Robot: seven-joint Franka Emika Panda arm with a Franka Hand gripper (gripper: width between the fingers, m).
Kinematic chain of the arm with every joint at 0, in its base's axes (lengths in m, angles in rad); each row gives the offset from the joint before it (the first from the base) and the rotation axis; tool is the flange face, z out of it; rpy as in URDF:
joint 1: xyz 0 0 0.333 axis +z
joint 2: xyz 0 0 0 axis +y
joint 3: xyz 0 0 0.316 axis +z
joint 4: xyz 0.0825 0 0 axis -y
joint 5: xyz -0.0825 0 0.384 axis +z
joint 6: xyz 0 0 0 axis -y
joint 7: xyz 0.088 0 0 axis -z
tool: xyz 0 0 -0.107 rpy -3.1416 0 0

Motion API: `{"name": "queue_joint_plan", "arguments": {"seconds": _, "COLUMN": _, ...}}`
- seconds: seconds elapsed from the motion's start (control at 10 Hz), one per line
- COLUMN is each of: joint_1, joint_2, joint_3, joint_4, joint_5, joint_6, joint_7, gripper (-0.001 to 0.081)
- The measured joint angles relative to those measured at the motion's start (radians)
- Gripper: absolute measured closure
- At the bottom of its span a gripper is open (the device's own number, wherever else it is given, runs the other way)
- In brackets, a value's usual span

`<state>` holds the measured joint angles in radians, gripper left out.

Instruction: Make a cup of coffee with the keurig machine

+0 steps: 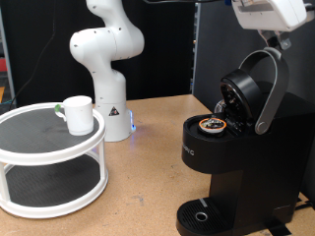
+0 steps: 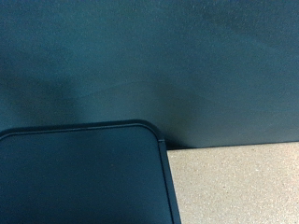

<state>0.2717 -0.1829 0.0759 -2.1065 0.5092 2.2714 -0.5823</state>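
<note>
The keurig machine stands open with a pod inside; the cup waits on the white shelf. The pincer is just above the raised lid handle.

Cup on stand — keurig machine right

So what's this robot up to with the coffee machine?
It is making coffee. The keurig machine stands with its lid swung up, and a pod already sits in the open chamber. The cup is not under the spout: it sits on a white two-tier stand toward the exterior view's left. The gripper is at the top, just above the raised lid handle, holding nothing visible.
</note>
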Motion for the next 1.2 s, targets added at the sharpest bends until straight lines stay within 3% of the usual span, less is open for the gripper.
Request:
{"name": "queue_joint_plan", "arguments": {"seconds": 0.1, "joint_1": 0.000, "joint_2": 0.010, "joint_3": 0.004, "joint_4": 0.000, "joint_5": -0.005, "joint_6": 0.012, "joint_7": 0.003, "gripper": 0.0603}}
{"name": "queue_joint_plan", "arguments": {"seconds": 0.2, "joint_1": 0.000, "joint_2": 0.017, "joint_3": 0.007, "joint_4": 0.000, "joint_5": -0.005, "joint_6": 0.020, "joint_7": 0.004, "gripper": 0.0603}}
{"name": "queue_joint_plan", "arguments": {"seconds": 0.3, "joint_1": 0.000, "joint_2": 0.023, "joint_3": 0.009, "joint_4": 0.002, "joint_5": -0.005, "joint_6": 0.023, "joint_7": 0.004, "gripper": 0.0732}}
{"name": "queue_joint_plan", "arguments": {"seconds": 0.4, "joint_1": 0.000, "joint_2": 0.024, "joint_3": 0.010, "joint_4": 0.002, "joint_5": -0.005, "joint_6": 0.023, "joint_7": 0.004, "gripper": 0.0783}}
{"name": "queue_joint_plan", "arguments": {"seconds": 0.8, "joint_1": -0.008, "joint_2": 0.011, "joint_3": -0.002, "joint_4": 0.004, "joint_5": -0.022, "joint_6": -0.012, "joint_7": -0.017, "gripper": 0.0799}}
{"name": "queue_joint_plan", "arguments": {"seconds": 1.2, "joint_1": -0.047, "joint_2": -0.035, "joint_3": -0.039, "joint_4": 0.001, "joint_5": -0.147, "joint_6": -0.113, "joint_7": -0.069, "gripper": 0.0799}}
